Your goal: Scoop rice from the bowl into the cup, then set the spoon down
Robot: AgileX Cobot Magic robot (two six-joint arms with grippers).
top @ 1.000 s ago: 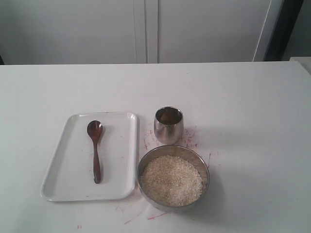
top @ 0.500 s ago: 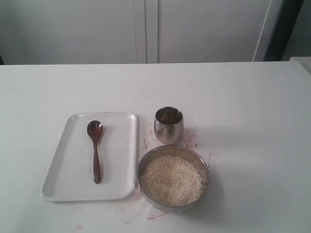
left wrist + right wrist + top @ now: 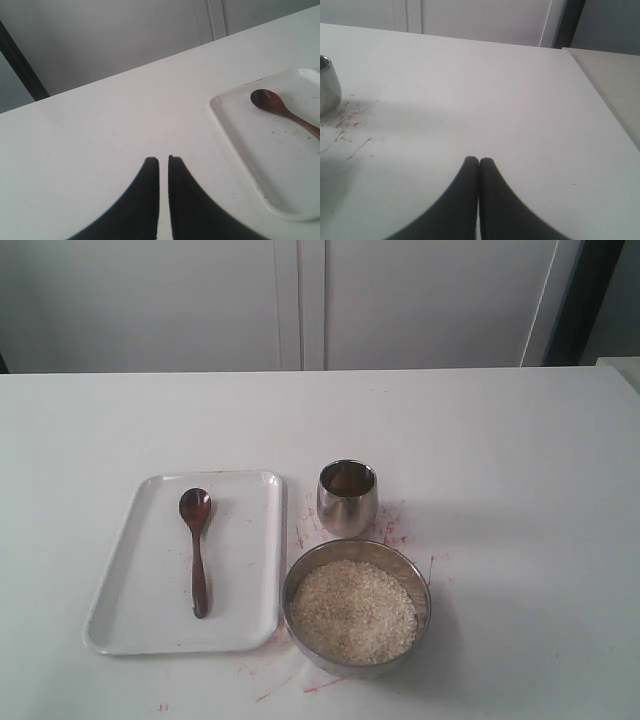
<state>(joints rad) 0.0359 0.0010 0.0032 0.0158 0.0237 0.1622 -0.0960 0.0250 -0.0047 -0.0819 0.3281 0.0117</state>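
Observation:
The dark wooden spoon lies alone on a white tray, its oval end pointing away. To the tray's right stands the small steel cup. Just in front of the cup is the wide steel bowl, full of off-white rice. Neither gripper shows in the exterior view. In the left wrist view my left gripper hovers over bare table beside the tray, away from the spoon; only a thin slit parts its empty fingers. My right gripper is shut and empty, far from the cup.
Red scribble marks cover the white table around the cup and bowl. White cabinet doors stand behind the table. The table's edge runs well to the right of my right gripper.

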